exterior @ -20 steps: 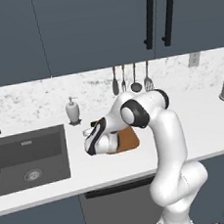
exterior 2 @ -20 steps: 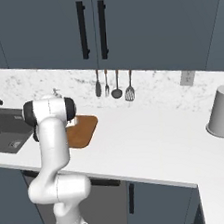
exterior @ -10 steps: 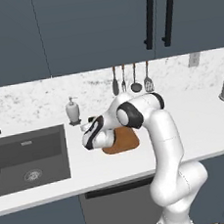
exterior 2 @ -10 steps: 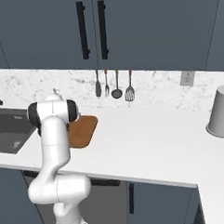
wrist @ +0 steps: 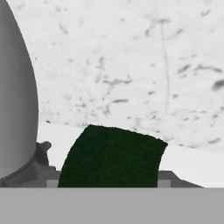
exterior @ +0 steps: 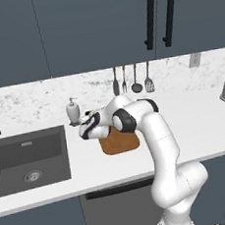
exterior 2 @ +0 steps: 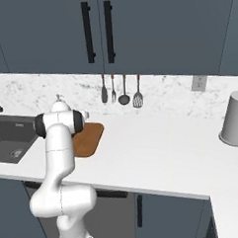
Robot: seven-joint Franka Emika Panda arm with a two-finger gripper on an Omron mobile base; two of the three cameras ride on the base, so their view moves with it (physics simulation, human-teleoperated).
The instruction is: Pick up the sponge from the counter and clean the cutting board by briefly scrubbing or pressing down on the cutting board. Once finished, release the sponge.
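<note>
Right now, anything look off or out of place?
Nothing spilled or damaged. The sponge sits right between the fingers, close to the backsplash by the soap bottle, while the cutting board lies flat on the counter.

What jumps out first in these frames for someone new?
The white arm dominates, bent over the counter with its pincer beside the sink. Under its elbow lies the brown cutting board. In the hand view the dark green sponge sits right at the fingertips, with a grey soap bottle looming at one side.
</note>
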